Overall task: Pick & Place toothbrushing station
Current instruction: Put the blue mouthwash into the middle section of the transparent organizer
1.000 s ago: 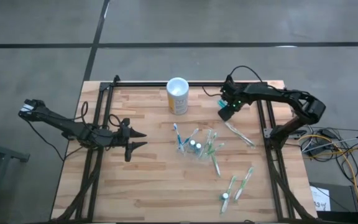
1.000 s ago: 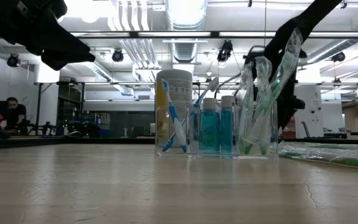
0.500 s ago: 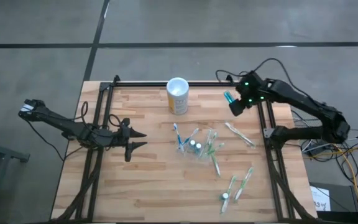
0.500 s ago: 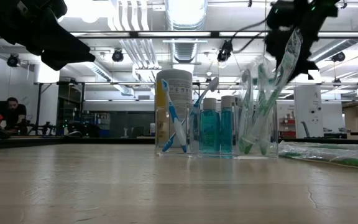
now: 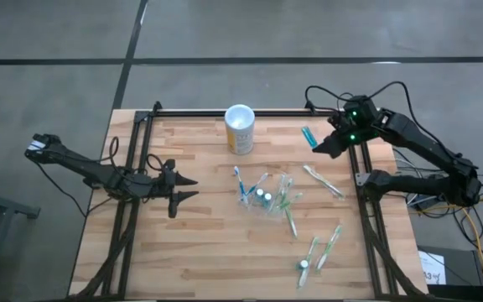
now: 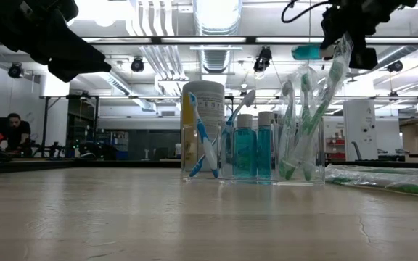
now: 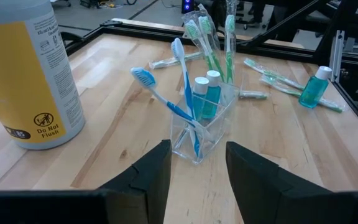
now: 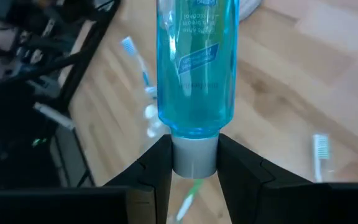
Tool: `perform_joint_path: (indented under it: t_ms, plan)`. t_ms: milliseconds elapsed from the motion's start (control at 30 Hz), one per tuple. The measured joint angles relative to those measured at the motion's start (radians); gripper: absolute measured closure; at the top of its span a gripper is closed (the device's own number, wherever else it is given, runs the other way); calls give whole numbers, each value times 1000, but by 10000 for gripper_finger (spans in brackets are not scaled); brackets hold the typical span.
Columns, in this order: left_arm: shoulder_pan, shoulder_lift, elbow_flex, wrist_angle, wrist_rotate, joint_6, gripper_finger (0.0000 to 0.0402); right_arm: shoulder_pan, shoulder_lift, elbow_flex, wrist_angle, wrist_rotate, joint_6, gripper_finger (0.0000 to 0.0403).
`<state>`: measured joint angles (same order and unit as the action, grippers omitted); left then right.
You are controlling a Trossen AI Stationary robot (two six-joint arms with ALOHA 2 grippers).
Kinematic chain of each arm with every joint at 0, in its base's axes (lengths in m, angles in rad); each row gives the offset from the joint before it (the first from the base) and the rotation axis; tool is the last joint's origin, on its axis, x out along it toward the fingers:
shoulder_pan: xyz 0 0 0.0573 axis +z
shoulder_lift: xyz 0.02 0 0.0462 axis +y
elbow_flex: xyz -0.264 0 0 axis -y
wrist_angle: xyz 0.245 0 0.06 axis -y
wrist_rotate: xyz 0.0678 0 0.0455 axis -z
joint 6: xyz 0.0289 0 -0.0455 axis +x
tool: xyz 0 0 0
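Observation:
The toothbrushing station is a clear holder at the table's middle, resting on its base. It holds toothbrushes and two small blue bottles. My right gripper hangs high over the far right part of the table, shut on a small blue mouthwash bottle, which also shows in the low view. My left gripper waits open above the table's left half, pointing at the station, with nothing between its fingers. My right gripper pinches the bottle's white cap between its two fingers. The fingers slant down from the table's right side. The blue body sticks out ahead of the fingertips, base leading, and is lifted clear of the table.
A yellow canister with a white rim stands at the far middle. Wrapped toothbrushes lie right of the station and toward the near right. Black frame rails run along both sides of the table.
My right gripper has risen from low over the table and gone toward the far right corner. It has tipped from pointing steeply down to a shallower slant. The blue bottle has gone up with it, clear of the table.

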<state>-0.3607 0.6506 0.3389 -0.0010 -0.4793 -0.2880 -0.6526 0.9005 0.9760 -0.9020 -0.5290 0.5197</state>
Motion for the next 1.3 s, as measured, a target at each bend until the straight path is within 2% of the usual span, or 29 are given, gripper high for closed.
perform_joint_path:
  t_ms: [167,433,900,1000,1300]
  plan:
    - [0,0,0,0,0,0,244,86,6,0,-1,0,33,298]
    - [0,0,0,0,0,0,245,291,10,-1,-8,36,38,298]
    - [0,0,0,0,0,0,245,631,11,-2,17,93,-27,298]
    - [0,0,0,0,0,0,245,702,14,-2,39,150,-6,298]
    - [0,0,0,0,0,0,245,911,89,-2,71,450,101,298]
